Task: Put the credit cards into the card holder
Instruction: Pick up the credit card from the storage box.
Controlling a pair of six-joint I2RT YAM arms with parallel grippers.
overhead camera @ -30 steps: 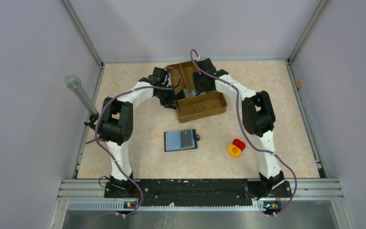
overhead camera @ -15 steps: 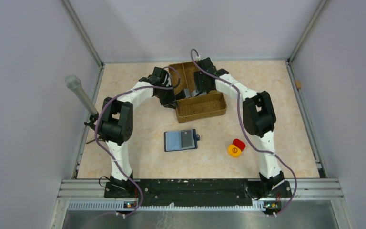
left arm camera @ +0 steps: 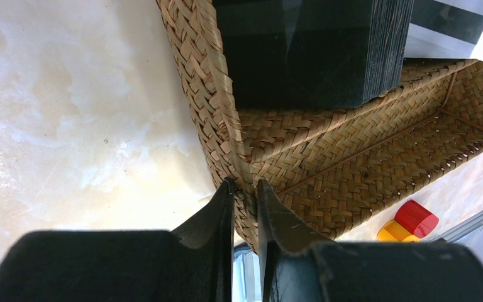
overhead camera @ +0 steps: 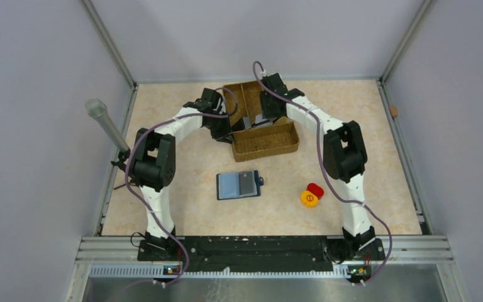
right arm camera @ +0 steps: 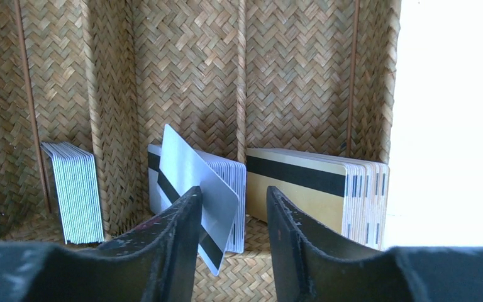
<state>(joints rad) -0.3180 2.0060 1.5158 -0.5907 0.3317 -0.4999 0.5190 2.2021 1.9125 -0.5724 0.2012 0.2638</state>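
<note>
The card holder lies open on the table, with a grey card on its right half. The credit cards stand in stacks inside the brown woven tray: a silver stack, a gold stack and a pale striped stack. One silver card is tilted out of its stack and leans on my right gripper's left finger. My right gripper is open above the tray, also seen from above. My left gripper is shut on the tray's wall at its near left corner.
A black card stack stands at the near end of the tray compartment by my left gripper. A red piece and a yellow piece lie right of the card holder. A grey cylinder leans at the left wall.
My right gripper has shifted slightly toward the back of the tray. The left arm, the tray and the card holder have not moved.
</note>
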